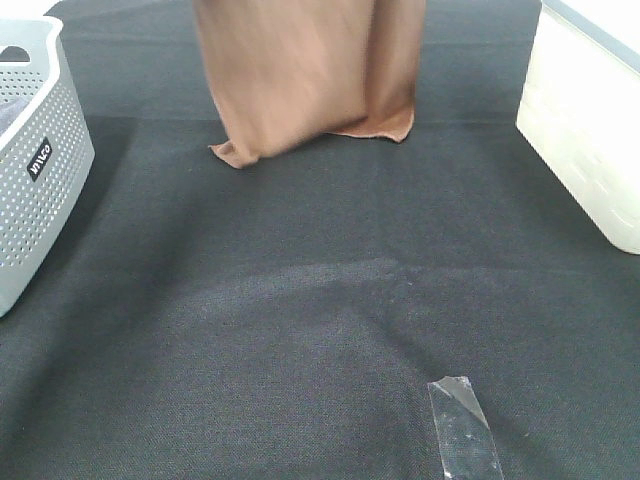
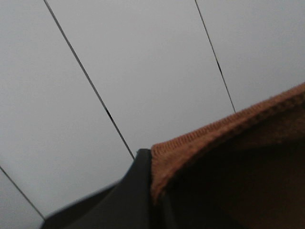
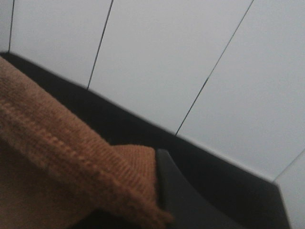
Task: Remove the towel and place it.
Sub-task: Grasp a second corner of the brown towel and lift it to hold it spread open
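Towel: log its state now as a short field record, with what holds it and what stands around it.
towel: reddish-brown, hanging in folds over the far middle, top out of the exterior view
lower corners: at the black table cover, contact unclear
left end effector: shut on the towel's stitched edge
right end effector: shut on the towel's stitched edge
left side: grey perforated basket
right side: white bin
near edge: clear strip of tape
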`<state>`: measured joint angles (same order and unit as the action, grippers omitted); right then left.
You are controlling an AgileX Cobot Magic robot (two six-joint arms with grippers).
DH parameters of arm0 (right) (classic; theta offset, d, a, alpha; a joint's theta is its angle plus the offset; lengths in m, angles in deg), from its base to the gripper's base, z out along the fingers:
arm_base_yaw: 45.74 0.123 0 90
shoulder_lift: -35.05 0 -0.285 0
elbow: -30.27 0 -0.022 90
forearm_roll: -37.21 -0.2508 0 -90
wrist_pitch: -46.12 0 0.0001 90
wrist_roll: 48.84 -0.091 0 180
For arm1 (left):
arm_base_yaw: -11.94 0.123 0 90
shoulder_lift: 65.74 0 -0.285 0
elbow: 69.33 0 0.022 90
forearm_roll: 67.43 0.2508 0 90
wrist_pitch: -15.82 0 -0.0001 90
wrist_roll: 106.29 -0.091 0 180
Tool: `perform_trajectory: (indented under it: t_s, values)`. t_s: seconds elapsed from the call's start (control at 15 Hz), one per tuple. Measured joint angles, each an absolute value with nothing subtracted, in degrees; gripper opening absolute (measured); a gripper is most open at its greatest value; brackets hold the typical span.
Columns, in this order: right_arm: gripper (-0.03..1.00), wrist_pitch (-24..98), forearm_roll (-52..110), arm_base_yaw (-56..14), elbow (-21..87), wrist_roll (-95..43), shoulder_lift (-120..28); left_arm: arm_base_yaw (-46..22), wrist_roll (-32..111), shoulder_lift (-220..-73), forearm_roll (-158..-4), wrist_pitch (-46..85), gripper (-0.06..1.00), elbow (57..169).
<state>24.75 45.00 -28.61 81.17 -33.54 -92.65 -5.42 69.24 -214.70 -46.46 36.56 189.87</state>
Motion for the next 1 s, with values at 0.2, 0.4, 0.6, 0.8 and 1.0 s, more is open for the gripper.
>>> perform_trajectory:
  t_s: [0.2,0.4,0.6,0.8,1.0]
  values:
    - [0.0,6.13,43.23,-28.84,80.99,-37.55,-91.91,-9.26,64.78,-214.59,-50.59,60.68,0.0,189.87]
    - [0.0,-7.39,43.11,-28.84,80.99,-38.01,-88.53,-11.95,61.28,-213.38,-55.12,75.18,0.0,189.87]
    - [0.0,-16.1,43.51,-28.84,80.99,-38.01,-86.64,-12.81,60.99,-211.89,-63.25,84.29,0.0,189.87]
    - [0.0,-22.98,44.26,-28.84,80.99,-38.24,-86.12,-12.81,63.11,-210.92,-68.81,85.37,0.0,189.87]
    - [0.0,-23.44,43.63,-28.9,80.19,-39.27,-85.03,-12.81,65.12,-209.6,-74.31,85.43,0.0,188.95]
